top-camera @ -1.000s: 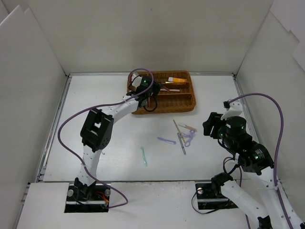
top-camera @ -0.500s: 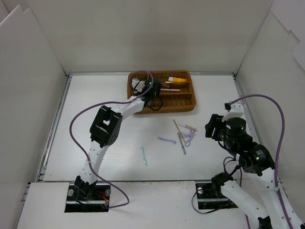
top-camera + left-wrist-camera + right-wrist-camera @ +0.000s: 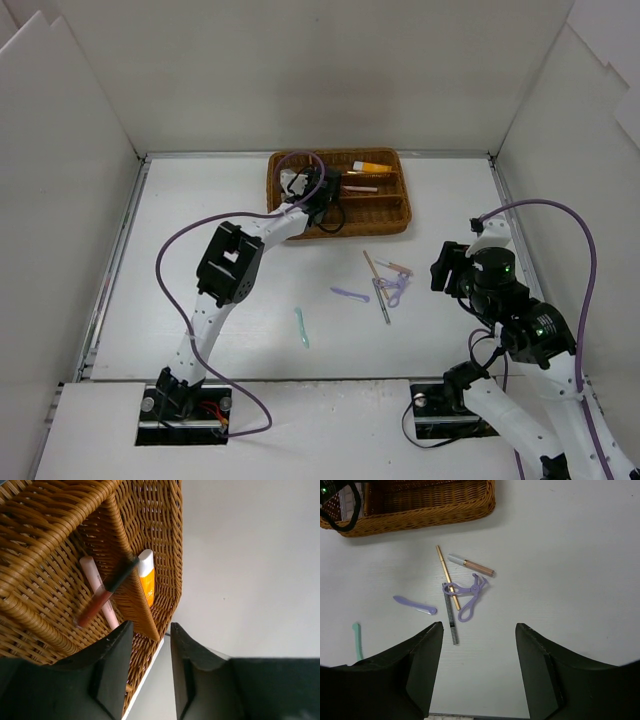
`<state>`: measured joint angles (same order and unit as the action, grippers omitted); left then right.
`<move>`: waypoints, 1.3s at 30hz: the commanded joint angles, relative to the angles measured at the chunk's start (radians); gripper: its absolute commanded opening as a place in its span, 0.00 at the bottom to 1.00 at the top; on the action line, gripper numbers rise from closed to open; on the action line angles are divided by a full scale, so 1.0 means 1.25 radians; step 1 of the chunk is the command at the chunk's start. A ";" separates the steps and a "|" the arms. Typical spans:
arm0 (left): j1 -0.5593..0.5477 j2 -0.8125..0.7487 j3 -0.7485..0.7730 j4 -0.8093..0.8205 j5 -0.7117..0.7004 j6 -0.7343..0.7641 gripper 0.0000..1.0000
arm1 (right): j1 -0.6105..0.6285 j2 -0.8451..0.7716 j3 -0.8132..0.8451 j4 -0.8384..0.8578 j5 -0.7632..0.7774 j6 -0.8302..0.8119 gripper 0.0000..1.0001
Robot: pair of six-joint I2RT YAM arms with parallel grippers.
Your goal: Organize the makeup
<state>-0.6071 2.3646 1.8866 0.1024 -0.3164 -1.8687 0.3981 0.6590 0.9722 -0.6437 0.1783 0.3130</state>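
left gripper [image 3: 151,640] low over the wicker tray [image 3: 400,215], jaws slightly apart, nothing between them; under it an orange tube [image 3: 147,582], pink stick [image 3: 90,570] and dark pencil [image 3: 122,575] already lie in the compartments; loose on the table: mint tool [image 3: 301,327], lilac blade [image 3: 350,294], then a cluster of gold pencil [image 3: 447,575], grey pencil [image 3: 451,617], lilac curler [image 3: 474,594] and gloss tube [image 3: 472,566]; right gripper [image 3: 479,640] jaws wide, empty; from above the cluster sits at its 9 o'clock, near; pencils' long axes run about 11-to-5; right arm clearly nearer, likely takes the next pick
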 commanded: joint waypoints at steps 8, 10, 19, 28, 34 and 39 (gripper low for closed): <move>-0.004 -0.026 0.043 0.049 -0.013 0.000 0.45 | -0.007 0.010 -0.008 0.008 -0.005 -0.015 0.57; -0.004 -0.047 0.030 0.079 -0.001 0.030 0.45 | -0.007 0.015 -0.008 0.008 -0.006 -0.025 0.57; -0.004 -0.330 -0.172 0.056 0.078 0.434 0.49 | -0.008 0.156 -0.006 0.016 -0.048 -0.055 0.51; -0.004 -0.684 -0.358 -0.318 0.062 0.886 0.80 | 0.012 0.312 -0.013 0.117 -0.127 -0.080 0.52; 0.092 -0.877 -0.519 -0.460 0.136 1.048 0.94 | 0.072 0.441 -0.007 0.131 -0.136 -0.075 0.41; 0.197 -0.988 -0.638 -0.498 0.184 1.122 0.94 | 0.102 0.548 -0.035 0.160 -0.175 -0.031 0.34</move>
<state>-0.3927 1.1862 1.1114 -0.4652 -0.1318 -0.5877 0.5060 1.2945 0.9371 -0.4873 -0.0082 0.2436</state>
